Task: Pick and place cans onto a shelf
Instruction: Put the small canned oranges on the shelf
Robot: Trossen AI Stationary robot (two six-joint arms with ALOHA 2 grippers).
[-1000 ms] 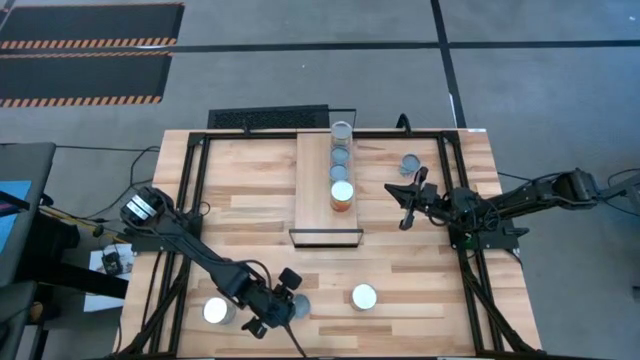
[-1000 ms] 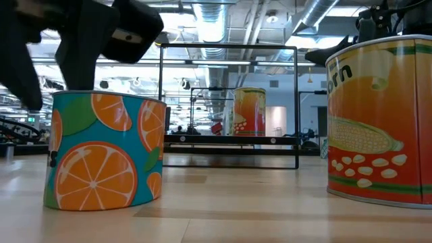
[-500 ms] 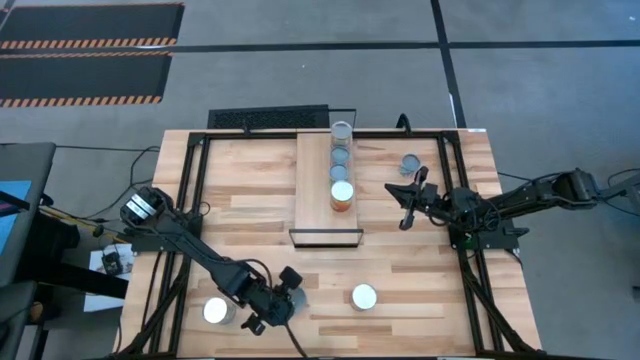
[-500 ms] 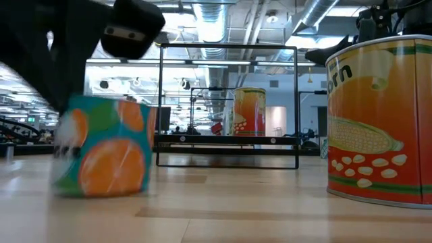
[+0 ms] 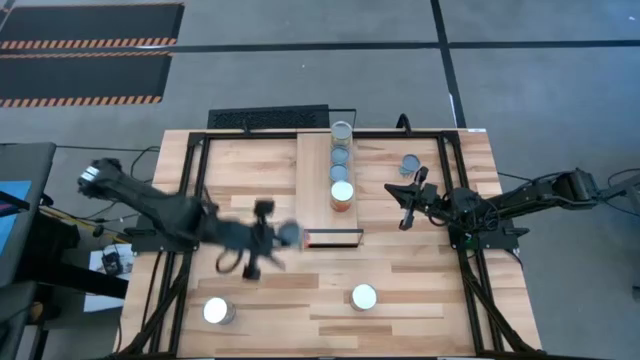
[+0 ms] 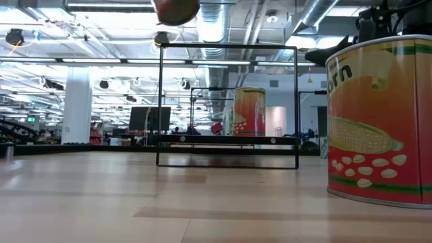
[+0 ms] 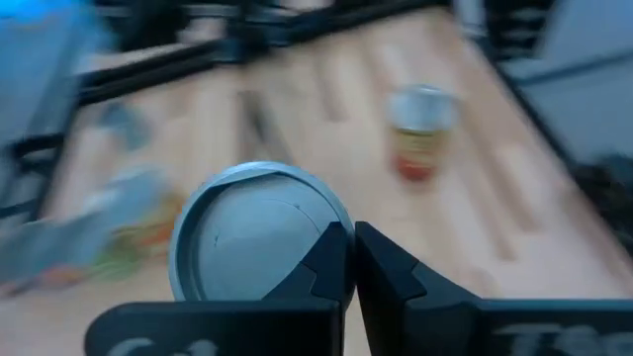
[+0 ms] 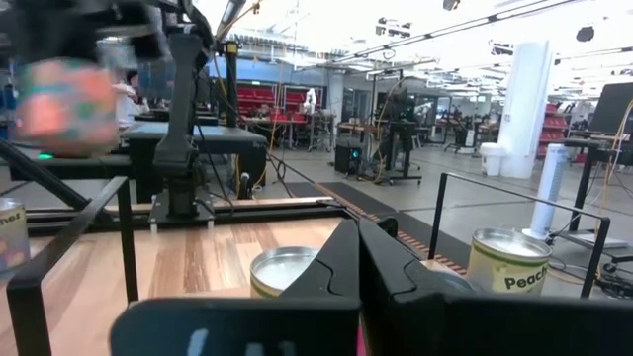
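One can (image 5: 290, 234) hangs above the table (image 5: 250, 180) in the left gripper (image 5: 268, 238), near the shelf's (image 5: 315, 190) front end; whether the fingers clamp it is unclear. Four cans stand on the shelf, three on the table. The right gripper (image 5: 408, 205), fingers together and empty, waits near the right edge.

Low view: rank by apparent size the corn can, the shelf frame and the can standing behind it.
1. Corn can, filling the right edge; it looms only because it is closest to the camera.
2. Shelf frame, farther back.
3. Orange-labelled can behind the frame, smallest, though probably a similar can in reality.
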